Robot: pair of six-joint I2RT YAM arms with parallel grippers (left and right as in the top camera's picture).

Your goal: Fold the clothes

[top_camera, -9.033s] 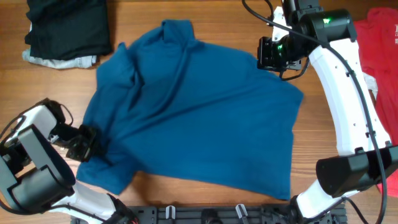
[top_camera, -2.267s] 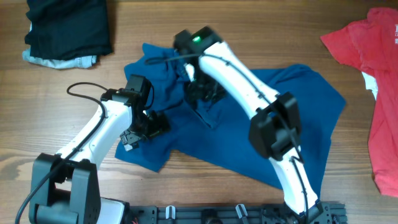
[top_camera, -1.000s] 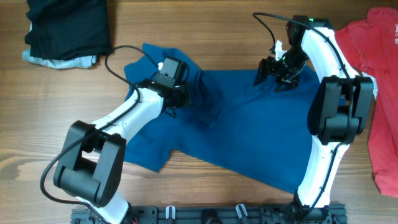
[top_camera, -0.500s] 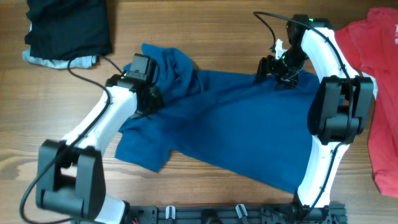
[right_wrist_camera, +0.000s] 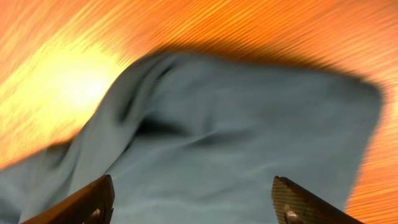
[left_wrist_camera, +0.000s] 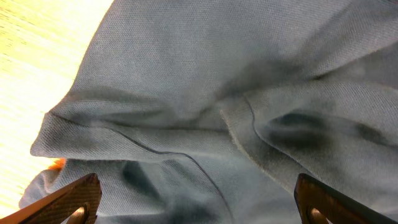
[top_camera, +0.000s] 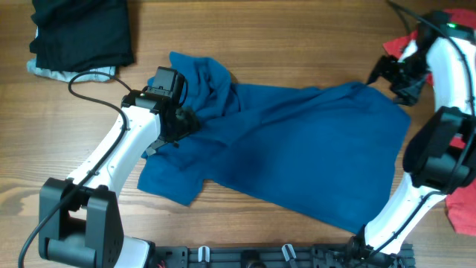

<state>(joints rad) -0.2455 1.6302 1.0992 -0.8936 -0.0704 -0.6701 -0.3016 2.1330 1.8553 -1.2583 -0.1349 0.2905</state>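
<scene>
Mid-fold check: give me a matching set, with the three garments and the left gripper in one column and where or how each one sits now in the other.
1. blue shirt
2. red shirt
3. black garment
4. left gripper

A. right edge of the overhead view
B. top-left corner of the overhead view
C. open, over the blue shirt's bunched end
D. rumpled across the middle

Pairs: 1-D, 2-A, 3-B, 4-C
</scene>
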